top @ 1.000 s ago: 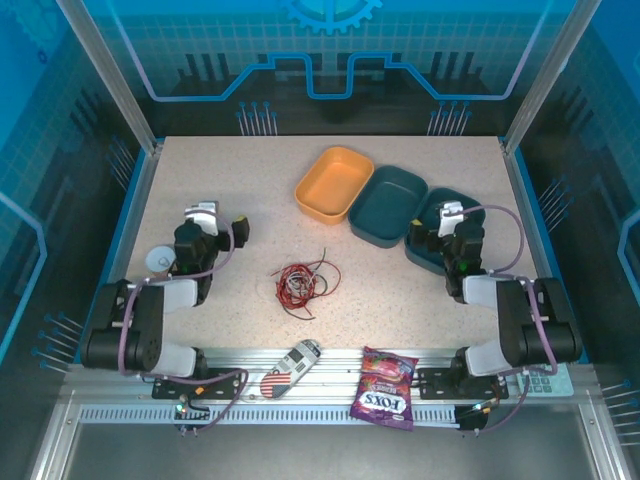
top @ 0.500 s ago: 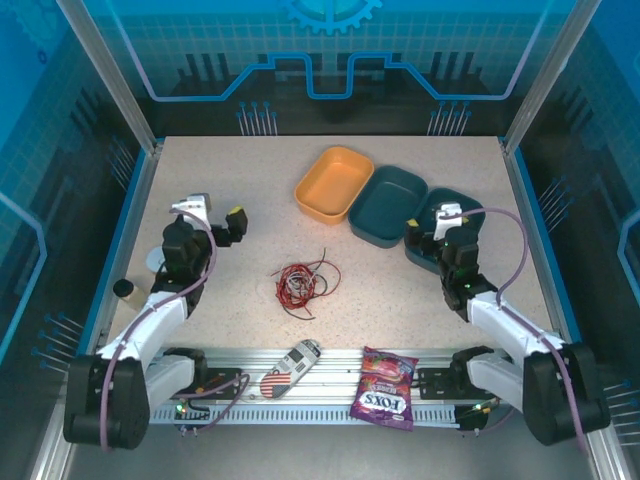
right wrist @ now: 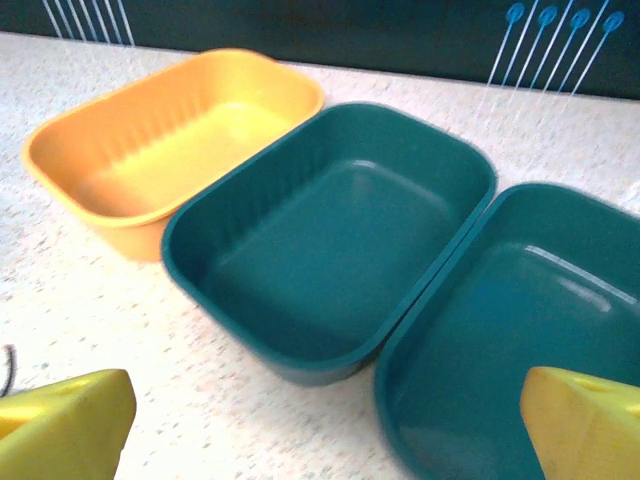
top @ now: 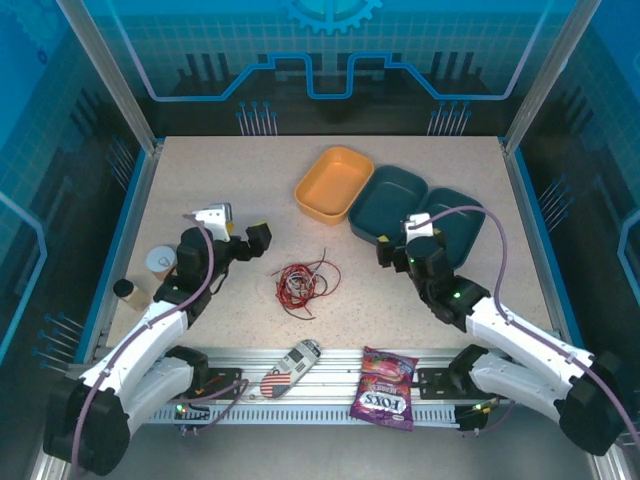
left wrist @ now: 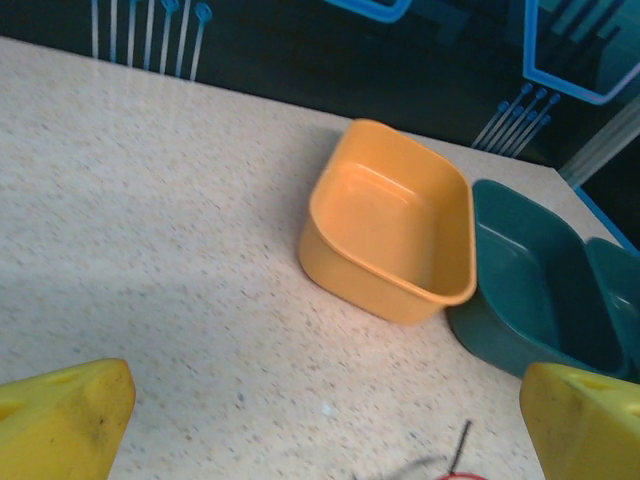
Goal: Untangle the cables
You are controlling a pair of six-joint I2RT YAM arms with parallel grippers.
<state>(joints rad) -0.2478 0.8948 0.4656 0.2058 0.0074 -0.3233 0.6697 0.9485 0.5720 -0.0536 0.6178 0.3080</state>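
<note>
Now the left gripper (top: 240,232) and the right gripper (top: 398,244) both hover, jaws spread wide, gripping nothing. Between them lies the tangled bundle of thin red and black cables (top: 300,281), touching neither.

You have three tubs: one orange tub (top: 334,183), plus two teal, the middle teal tub (top: 388,205) and the right teal tub (top: 462,232). You get one cable tangle (top: 302,282), red and dark strands, strand count not readable. Singles: one paper cup (top: 160,261), one small dark object (top: 124,289), one candy bag (top: 385,388), one flag-print item (top: 290,367).
</note>
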